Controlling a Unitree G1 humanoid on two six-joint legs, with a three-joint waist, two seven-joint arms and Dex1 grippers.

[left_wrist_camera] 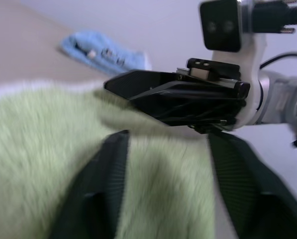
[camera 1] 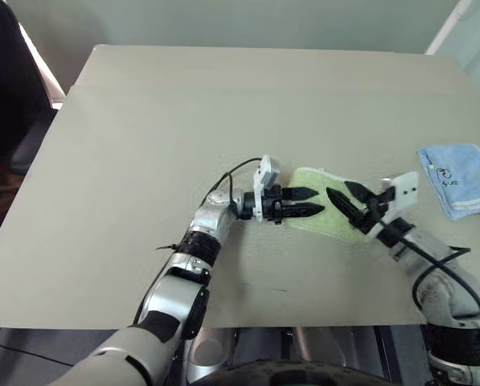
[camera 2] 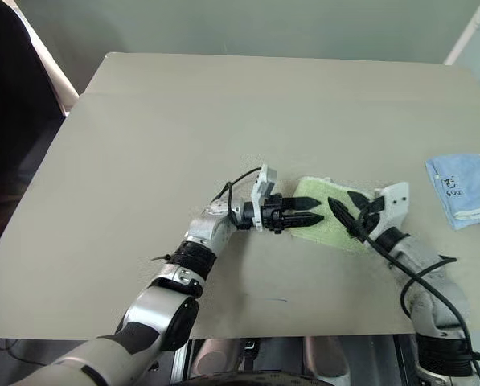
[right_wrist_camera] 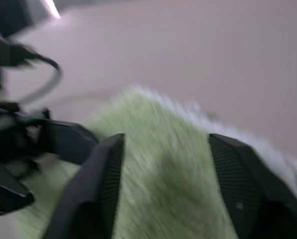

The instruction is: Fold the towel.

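Observation:
The light green towel (camera 1: 326,215) lies folded into a small bundle on the tan table (camera 1: 223,121), well back from the front edge and right of centre. My left gripper (camera 1: 313,202) reaches in from the left, its fingers open just over the towel's left end. My right gripper (camera 1: 341,193) comes from the right with its fingers open above the towel's right part, tips pointing toward the left gripper. In the left wrist view the green terry cloth (left_wrist_camera: 39,149) lies under the spread fingers (left_wrist_camera: 106,169). The right wrist view has the towel (right_wrist_camera: 163,169) showing between two parted fingers (right_wrist_camera: 103,174).
A smaller light blue cloth (camera 1: 458,178) lies folded near the table's right edge. A dark chair (camera 1: 14,88) stands off the table's far left corner. The table's front edge (camera 1: 264,328) runs just behind both forearms.

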